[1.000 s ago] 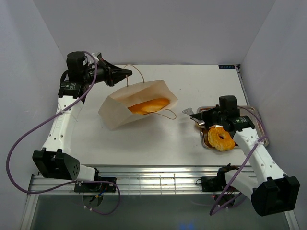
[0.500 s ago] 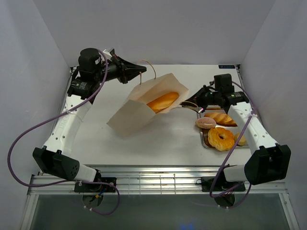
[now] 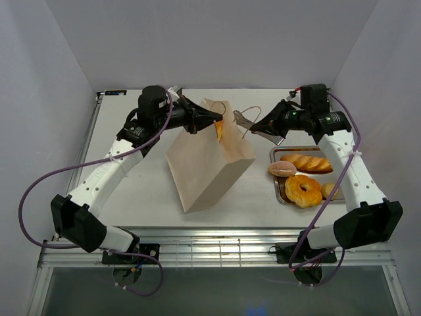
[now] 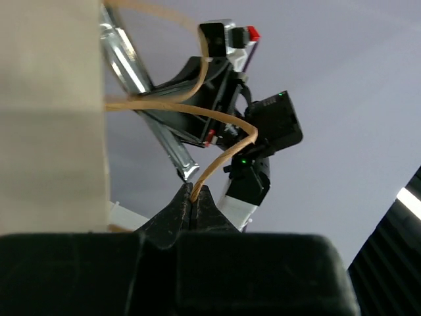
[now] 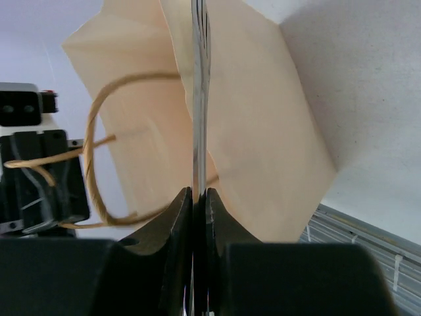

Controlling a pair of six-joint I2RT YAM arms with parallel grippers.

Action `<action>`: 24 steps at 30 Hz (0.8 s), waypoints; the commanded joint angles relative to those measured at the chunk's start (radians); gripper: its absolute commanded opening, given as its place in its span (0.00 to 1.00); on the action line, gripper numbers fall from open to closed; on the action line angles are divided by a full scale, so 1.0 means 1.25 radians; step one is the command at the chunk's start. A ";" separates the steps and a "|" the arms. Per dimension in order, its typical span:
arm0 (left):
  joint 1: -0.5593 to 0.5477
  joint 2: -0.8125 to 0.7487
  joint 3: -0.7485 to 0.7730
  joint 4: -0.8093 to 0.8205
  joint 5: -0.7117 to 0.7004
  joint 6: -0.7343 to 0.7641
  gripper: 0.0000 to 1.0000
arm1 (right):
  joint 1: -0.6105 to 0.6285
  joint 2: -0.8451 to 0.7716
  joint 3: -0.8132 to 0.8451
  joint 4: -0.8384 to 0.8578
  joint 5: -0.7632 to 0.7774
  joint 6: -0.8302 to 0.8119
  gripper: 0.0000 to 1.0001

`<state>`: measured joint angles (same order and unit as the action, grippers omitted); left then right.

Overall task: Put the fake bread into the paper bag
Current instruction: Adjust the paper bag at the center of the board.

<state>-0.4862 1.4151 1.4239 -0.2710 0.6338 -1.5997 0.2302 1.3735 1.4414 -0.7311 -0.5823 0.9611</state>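
**A:** Where is the fake bread (image 3: 303,190)?

**B:** One orange piece (image 3: 219,130) shows in the mouth of the paper bag (image 3: 207,168). The rest lies to the right of the bag.

**A:** And the claws?

**B:** The left gripper (image 3: 217,120) is clenched on the bag's cord handle (image 4: 220,151). The right gripper (image 3: 260,126) is clenched on metal tongs (image 5: 199,99) beside the bag.

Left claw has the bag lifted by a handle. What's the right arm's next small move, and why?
Probably swing the right claw over to the tray and lower the tongs at the pinkish bun. The left claw pinches the cord handle, holding the paper bag up; the tongs look empty, and the bun lies nearest the bag.
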 commanded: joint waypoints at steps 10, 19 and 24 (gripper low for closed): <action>0.147 -0.247 -0.205 -0.048 0.114 0.061 0.00 | 0.087 0.070 0.110 0.036 -0.028 -0.030 0.08; 0.190 -0.172 -0.052 -0.078 0.194 0.109 0.00 | 0.083 0.051 0.097 0.055 -0.012 -0.051 0.08; 0.190 -0.172 -0.050 -0.084 0.199 0.097 0.00 | 0.056 0.027 0.040 0.141 -0.084 -0.073 0.08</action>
<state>-0.2501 1.2232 1.3273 -0.3687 0.8398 -1.4834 0.3214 1.4628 1.5169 -0.6670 -0.6163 0.9035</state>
